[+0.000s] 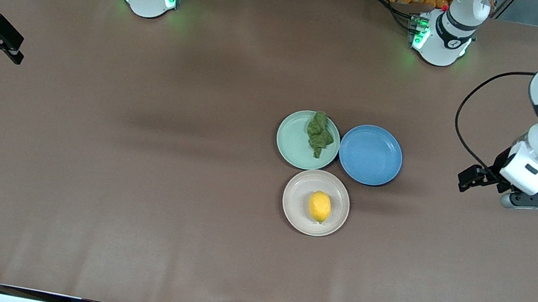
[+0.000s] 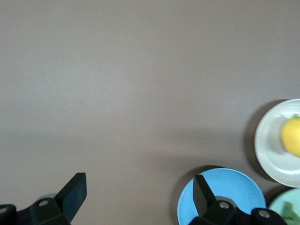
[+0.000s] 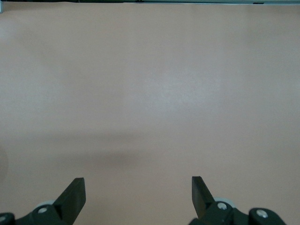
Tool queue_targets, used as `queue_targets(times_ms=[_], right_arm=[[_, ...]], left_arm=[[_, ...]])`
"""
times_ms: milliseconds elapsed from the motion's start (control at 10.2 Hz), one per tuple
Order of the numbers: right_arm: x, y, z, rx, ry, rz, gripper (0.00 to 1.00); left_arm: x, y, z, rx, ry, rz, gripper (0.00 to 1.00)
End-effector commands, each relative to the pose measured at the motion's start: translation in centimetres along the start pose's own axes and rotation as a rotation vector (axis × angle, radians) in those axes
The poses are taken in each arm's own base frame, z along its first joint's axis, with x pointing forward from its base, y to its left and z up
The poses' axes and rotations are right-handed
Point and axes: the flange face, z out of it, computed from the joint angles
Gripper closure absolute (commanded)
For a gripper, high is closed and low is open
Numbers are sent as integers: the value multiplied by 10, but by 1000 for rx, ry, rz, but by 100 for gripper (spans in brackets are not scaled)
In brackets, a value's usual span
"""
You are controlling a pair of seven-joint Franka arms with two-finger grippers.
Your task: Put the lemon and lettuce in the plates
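Wide brown matte table, faintly creased, with lab racks and cables along the upper edge.

Front view: three round shallow matte plates clustered toward the left arm's end of the table. Pale mint green plate carrying the dark green wrinkly lettuce leaf, crumpled, lying toward the edge beside the blue plate. Beige-cream plate nearest the front camera, just touching the mint green one, with the small oval bright yellow lemon resting near its middle. Blue plate bare. Left gripper hanging over bare table toward the left arm's end, well apart from the plates, white forearm bent down from above, fingers not readable here. Right gripper black, at the right arm's end of the table, far from everything, arm waiting.

Left wrist view: what the front view hides, namely the two black fingers spread wide with nothing between them, left gripper over smooth brown tabletop. Blue plate partly covered by one finger, beige-cream plate with the lemon cut by the frame edge, a sliver of the mint green plate in the corner.

Right wrist view: only pale, even tabletop, plates out of sight. Right gripper with fingers set wide apart, holding nothing.
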Motion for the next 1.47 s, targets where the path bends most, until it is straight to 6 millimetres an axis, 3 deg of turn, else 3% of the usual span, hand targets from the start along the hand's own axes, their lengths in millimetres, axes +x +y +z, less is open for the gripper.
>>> queue_targets(times_ms=[0,98,196,491,1375], right_arm=[[-11,0,-3,-7,4,9,0],[-15,-1,-11,-8,15,8,0],[-16,-1,-12,-9,14,2,0],[-18,-1,-12,-9,11,-3,0],[-29,13,5,63,-96,49,0]], left_arm=[[13,24,-95,-35,-3,67,0],[20,28,-130,-59,9,66,0],[27,26,-149,-69,11,74,0],[5,21,-175,-35,-91,171,0],[-2,21,-183,-30,-101,169,0]])
